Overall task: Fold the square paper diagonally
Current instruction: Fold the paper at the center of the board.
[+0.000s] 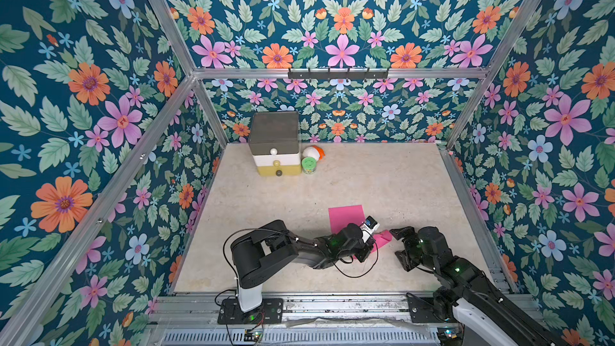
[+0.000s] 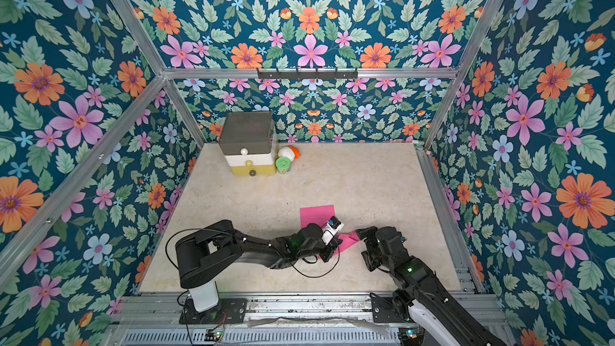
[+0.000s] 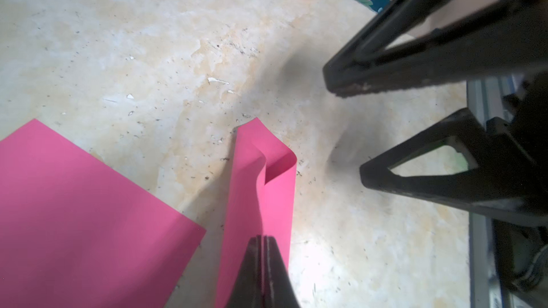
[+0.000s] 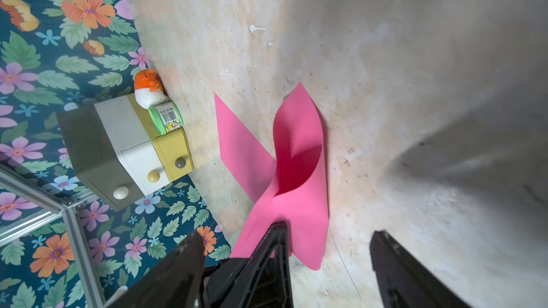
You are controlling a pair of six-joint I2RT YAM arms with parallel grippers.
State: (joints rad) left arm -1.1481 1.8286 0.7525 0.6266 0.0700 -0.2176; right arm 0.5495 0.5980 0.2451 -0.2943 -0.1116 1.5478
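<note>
At the bench's (image 1: 382,178) back left stand a drawer unit (image 1: 274,143), plush toy (image 1: 314,152) and green tub (image 1: 310,164), well clear. Near the front, left jaws are clamped on the pink paper's (image 1: 346,217) curled corner, their arm (image 1: 299,247) covering its middle; right jaws stand apart just beside.

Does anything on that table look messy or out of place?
Yes: the pink square paper is not lying flat. The part pinched in the shut left gripper is lifted and curls over in a loose twist instead of a crisp fold.
</note>
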